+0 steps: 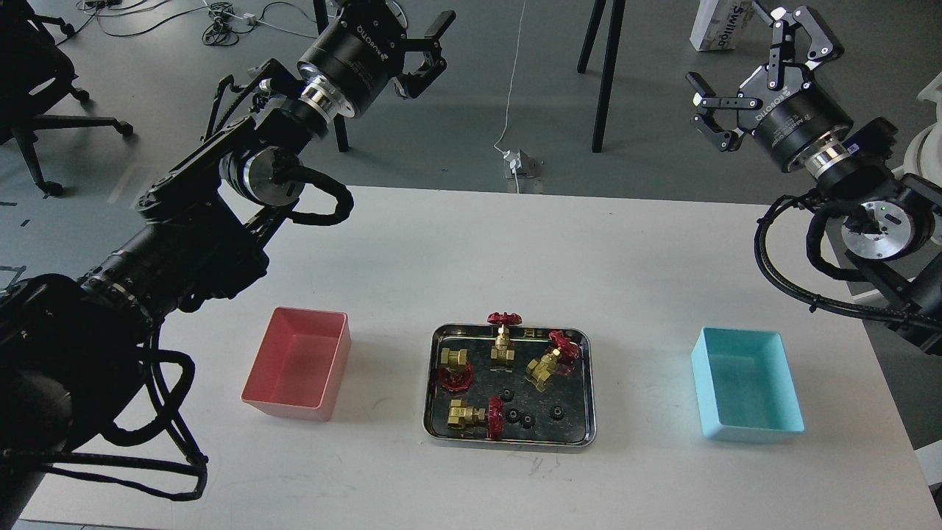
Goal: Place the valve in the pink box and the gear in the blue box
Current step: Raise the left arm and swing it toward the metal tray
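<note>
Brass and red, four valves lie in the shiny steel tray at the middle of the white table, with four tiny black gears scattered among them toward its near side. Well apart to the left stands the pink box, and well apart to the right the blue box; both look empty. Nothing has been sorted, so the task seems to be at its very start. Both arms are raised above the far edge of the table: the left gripper and the right gripper each have their fingers spread and hold nothing. The next move probably calls for one arm to come down over the tray and close on a single valve without knocking its neighbours. Beyond the table lie grey floor, loose cables, a power strip and an office chair.
</note>
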`<state>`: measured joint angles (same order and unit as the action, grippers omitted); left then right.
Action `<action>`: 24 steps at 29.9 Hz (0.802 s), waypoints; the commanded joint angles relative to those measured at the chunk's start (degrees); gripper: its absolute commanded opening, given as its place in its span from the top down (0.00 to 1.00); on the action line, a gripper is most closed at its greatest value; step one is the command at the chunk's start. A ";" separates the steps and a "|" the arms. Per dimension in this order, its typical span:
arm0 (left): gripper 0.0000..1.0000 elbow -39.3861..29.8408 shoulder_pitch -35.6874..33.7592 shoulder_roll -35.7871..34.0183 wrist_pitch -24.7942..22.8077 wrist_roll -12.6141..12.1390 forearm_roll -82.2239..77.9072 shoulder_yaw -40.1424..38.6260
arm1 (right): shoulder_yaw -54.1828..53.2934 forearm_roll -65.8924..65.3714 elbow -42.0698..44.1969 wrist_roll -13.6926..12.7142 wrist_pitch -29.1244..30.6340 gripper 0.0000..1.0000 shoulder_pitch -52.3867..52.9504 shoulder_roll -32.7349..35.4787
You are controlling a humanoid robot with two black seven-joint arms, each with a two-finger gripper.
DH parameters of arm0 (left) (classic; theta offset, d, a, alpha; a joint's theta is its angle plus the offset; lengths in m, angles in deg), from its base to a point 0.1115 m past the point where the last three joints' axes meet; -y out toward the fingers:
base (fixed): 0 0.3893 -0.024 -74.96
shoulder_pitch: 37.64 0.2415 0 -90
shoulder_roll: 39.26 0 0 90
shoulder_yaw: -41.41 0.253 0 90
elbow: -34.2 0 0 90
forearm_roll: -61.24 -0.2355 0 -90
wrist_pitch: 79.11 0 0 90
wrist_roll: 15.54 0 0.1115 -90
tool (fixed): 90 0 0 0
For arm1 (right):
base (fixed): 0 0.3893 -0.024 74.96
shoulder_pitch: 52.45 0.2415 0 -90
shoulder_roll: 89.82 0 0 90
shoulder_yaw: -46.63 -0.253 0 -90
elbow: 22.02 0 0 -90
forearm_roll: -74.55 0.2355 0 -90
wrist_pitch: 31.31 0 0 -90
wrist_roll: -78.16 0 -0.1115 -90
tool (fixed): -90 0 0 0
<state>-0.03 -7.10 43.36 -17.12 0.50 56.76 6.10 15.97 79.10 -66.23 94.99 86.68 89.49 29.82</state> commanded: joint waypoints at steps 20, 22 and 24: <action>0.00 -16.26 3.93 -15.44 0.00 11.96 -8.41 -5.06 | -9.60 1.08 9.40 -1.36 0.00 0.01 9.33 -1.95; 0.00 -22.87 -1.50 -20.71 0.00 11.96 -10.98 5.01 | -9.95 1.08 10.02 -1.27 0.00 0.01 8.18 -1.86; 0.00 -28.06 -9.31 -25.20 0.00 11.96 -11.25 18.63 | -9.95 1.08 10.81 -1.53 0.00 0.01 8.00 -1.68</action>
<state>-20.22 -7.29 24.61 -17.12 12.51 47.38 8.73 6.19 80.18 -56.38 93.66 86.68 98.18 27.86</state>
